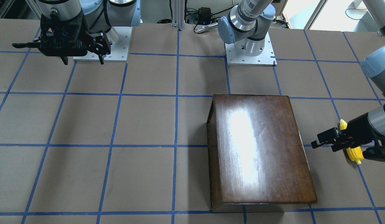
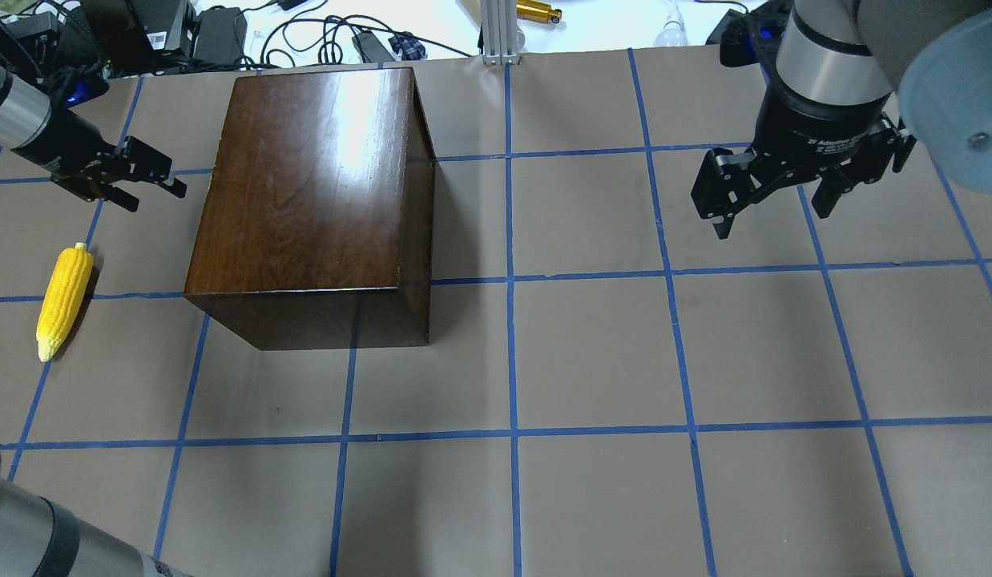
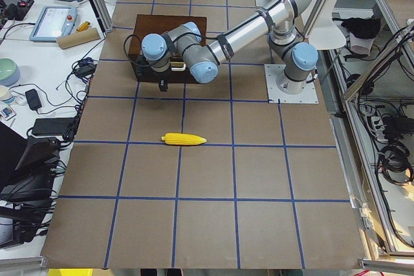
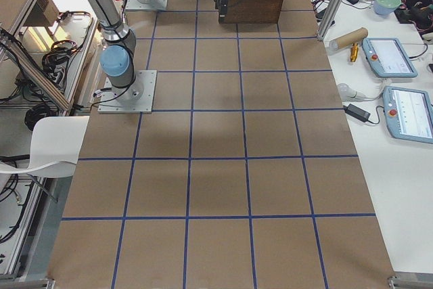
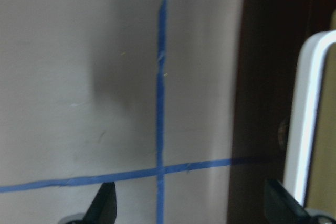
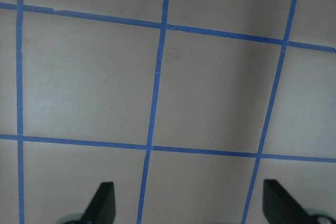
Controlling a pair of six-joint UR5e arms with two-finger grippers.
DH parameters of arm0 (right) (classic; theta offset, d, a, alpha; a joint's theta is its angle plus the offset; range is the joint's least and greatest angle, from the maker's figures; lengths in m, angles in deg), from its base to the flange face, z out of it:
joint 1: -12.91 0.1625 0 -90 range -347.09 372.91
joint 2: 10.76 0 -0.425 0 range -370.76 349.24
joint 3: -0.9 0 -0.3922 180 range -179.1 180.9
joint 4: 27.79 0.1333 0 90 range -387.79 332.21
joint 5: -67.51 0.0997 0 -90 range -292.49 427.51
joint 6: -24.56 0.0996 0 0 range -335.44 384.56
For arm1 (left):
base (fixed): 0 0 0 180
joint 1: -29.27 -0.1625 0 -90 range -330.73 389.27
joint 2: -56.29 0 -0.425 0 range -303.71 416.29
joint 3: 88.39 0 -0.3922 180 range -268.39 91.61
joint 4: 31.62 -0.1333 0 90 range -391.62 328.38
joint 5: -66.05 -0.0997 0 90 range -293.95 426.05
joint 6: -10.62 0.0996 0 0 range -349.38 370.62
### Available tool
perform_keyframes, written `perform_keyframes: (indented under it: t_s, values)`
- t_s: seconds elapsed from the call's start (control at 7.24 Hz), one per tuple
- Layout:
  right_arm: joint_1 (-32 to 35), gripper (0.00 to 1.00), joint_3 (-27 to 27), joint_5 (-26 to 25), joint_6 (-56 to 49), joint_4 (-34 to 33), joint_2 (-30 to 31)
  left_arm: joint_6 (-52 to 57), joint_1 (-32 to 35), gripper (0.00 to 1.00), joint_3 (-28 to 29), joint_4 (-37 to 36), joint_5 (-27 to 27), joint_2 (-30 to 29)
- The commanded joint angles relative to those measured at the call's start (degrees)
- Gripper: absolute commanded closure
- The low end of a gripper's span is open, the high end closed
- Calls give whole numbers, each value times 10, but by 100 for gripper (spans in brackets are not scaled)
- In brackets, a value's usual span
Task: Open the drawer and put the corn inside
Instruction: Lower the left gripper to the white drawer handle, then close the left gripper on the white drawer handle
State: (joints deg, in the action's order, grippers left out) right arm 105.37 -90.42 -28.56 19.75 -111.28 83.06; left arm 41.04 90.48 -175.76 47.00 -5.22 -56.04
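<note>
While the bumpy yellow corn (image 2: 63, 300) lies flat on the taped table (image 2: 592, 361), its long axis runs near-to-far, with the tapered tip toward the robot. It sits just left of the glossy dark-brown wooden box (image 2: 312, 176). The drawer (image 5: 260, 77) is shut flush, so its contents are hidden. The left gripper (image 2: 155, 196) hovers spread and empty between corn and box. The right gripper (image 2: 772, 220) hangs spread and empty, well apart.

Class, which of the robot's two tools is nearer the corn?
The left tool, open, beside the wooden box on the side where the corn lies. The right tool hangs far off, past the box's other side.
</note>
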Motion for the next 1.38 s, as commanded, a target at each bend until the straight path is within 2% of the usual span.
perform_keyframes:
  t_s: [0.0, 1.24]
  values:
    - [0, 0, 0, 0, 1, 0, 0, 3, 8, 0, -1, 3, 18, -8]
    - [0, 0, 0, 0, 1, 0, 0, -4, 22, 0, 1, -2, 17, -54]
